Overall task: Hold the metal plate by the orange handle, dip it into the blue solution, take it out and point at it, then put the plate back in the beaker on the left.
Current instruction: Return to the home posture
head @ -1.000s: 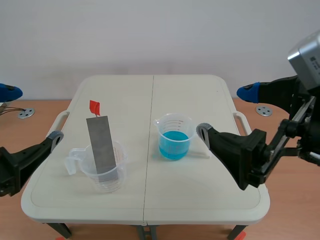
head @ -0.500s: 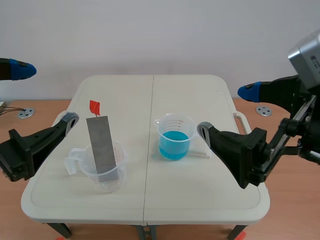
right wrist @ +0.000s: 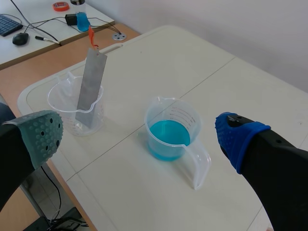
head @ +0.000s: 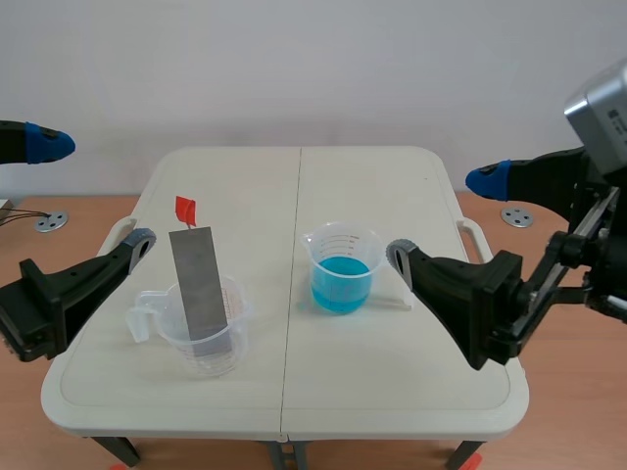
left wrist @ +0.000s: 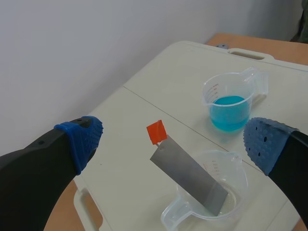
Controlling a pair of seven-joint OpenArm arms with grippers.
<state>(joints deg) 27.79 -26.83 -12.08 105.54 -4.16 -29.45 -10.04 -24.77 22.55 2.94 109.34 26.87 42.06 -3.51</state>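
Observation:
A grey metal plate (head: 199, 291) with an orange handle (head: 185, 208) leans upright in an empty clear beaker (head: 201, 333) on the table's left half. A second clear beaker (head: 342, 266) with blue solution (head: 341, 281) stands right of centre. My left gripper (head: 93, 191) hangs open at the table's left edge, apart from the plate. In the left wrist view the plate (left wrist: 188, 175) and handle (left wrist: 157, 132) lie ahead of my left gripper (left wrist: 173, 139). My right gripper (head: 446, 217) is open at the right, beside the blue beaker (right wrist: 169, 129). The right wrist view shows the plate (right wrist: 91, 83) further off.
The white folding table (head: 284, 401) has a centre seam and side handles. A wooden desktop surrounds it. In the right wrist view a desk with cables, a mouse (right wrist: 22, 38) and a tape roll (right wrist: 60, 6) stands beyond the table.
My left arm has risen and swung in toward the table's left edge. The right arm, both beakers and the plate have kept still.

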